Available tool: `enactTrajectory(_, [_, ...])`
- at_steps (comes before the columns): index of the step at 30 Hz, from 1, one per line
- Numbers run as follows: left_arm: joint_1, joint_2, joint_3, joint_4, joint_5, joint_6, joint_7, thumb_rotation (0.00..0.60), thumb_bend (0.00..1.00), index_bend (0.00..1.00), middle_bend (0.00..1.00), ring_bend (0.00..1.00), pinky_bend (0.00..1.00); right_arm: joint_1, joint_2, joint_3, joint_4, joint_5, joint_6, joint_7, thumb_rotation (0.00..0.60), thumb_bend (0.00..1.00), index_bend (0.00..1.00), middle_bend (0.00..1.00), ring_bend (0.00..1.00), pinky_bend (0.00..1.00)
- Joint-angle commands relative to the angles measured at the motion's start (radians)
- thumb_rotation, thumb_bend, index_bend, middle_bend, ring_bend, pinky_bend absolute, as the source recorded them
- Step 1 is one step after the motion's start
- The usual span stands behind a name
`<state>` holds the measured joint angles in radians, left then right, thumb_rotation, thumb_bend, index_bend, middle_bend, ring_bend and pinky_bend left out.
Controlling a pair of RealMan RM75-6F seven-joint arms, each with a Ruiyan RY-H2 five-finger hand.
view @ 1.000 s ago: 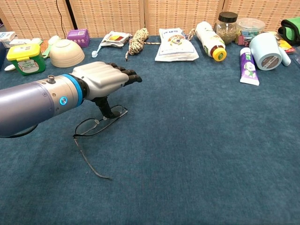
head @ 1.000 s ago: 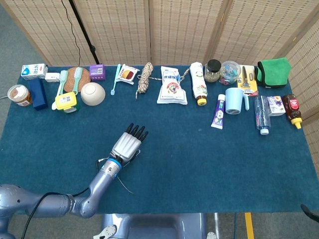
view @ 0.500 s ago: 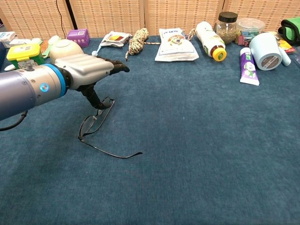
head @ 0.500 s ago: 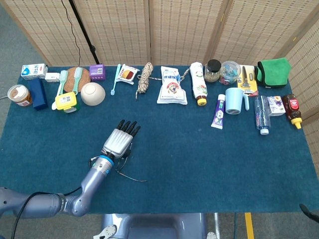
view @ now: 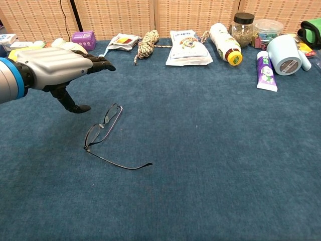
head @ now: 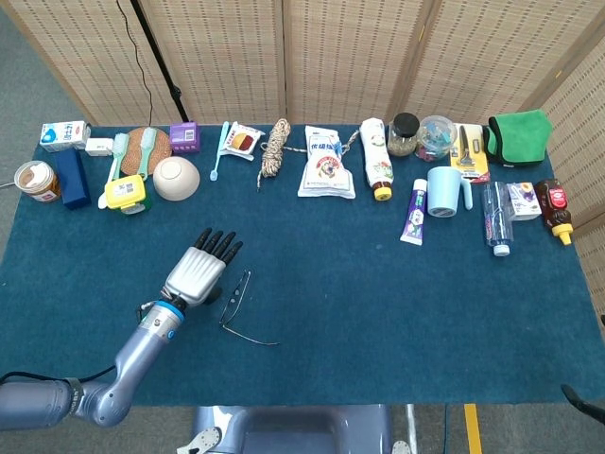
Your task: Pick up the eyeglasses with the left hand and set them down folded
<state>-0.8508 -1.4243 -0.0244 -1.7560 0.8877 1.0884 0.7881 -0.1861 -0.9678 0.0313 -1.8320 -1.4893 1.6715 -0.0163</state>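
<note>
The thin, dark, wire-framed eyeglasses (view: 103,128) lay on the dark blue felt-covered table (head: 397,293), toward its near left part and well apart from the row of goods along the far edge. In the chest view their lens front ran diagonally, and one long temple arm stuck out from the near end toward the right, so they did not look folded; whether the second arm was tucked in could not be told. The robot's silver-backed left hand (view: 57,65) with its black fingers (view: 98,56) hovered just to the left of the eyeglasses and apart from them, palm down. The fingers were stretched forward close together, the thumb hung down beneath, and the hand held nothing. The right hand showed only by its black fingers at the lower right edge of the head view. The step in hand seemed to be getting a proper hold of the frame. To do that well, the hand would likely need to come across over the lens front, settle low, and pinch the frame between thumb and a finger near the hinge end, not on the springy free arm, which would bend or slide on the felt. A slow, light closing would suit so thin a frame. Because the arm lay flat and splayed, closing it probably called for pressing or dragging it against the cloth before setting the eyeglasses down.
</note>
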Motion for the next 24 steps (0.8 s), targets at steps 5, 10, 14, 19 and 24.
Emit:
enactTrajectory(5, [0.038, 0.053, 0.059, -0.063, 0.101, -0.026, -0.066, 0.510, 0.30, 0.04, 0.00, 0.00, 0.00, 0.000, -0.001, -0.002, -0.003, -0.003, -0.001, -0.006, 0.600, 0.00, 0.02, 0.00, 0.00, 0.01])
enactTrajectory(10, [0.068, 0.098, 0.110, -0.131, 0.234, -0.013, -0.096, 0.509, 0.30, 0.18, 0.00, 0.00, 0.00, 0.001, 0.000, -0.003, -0.009, -0.008, 0.002, -0.012, 0.600, 0.00, 0.02, 0.00, 0.00, 0.01])
enactTrajectory(14, [0.094, 0.139, 0.157, -0.180, 0.340, -0.006, -0.121, 0.510, 0.30, 0.27, 0.00, 0.00, 0.00, 0.000, -0.002, -0.004, -0.011, -0.010, 0.003, -0.014, 0.600, 0.00, 0.02, 0.00, 0.00, 0.01])
enactTrajectory(19, [0.136, 0.190, 0.225, -0.224, 0.479, -0.007, -0.179, 0.511, 0.30, 0.36, 0.00, 0.00, 0.00, 0.004, -0.003, -0.005, -0.016, -0.017, 0.001, -0.020, 0.600, 0.00, 0.02, 0.00, 0.00, 0.01])
enactTrajectory(24, [0.152, 0.181, 0.242, -0.213, 0.509, -0.037, -0.169, 0.509, 0.30, 0.36, 0.00, 0.00, 0.00, 0.002, -0.004, -0.007, -0.017, -0.019, 0.003, -0.021, 0.600, 0.00, 0.02, 0.00, 0.00, 0.01])
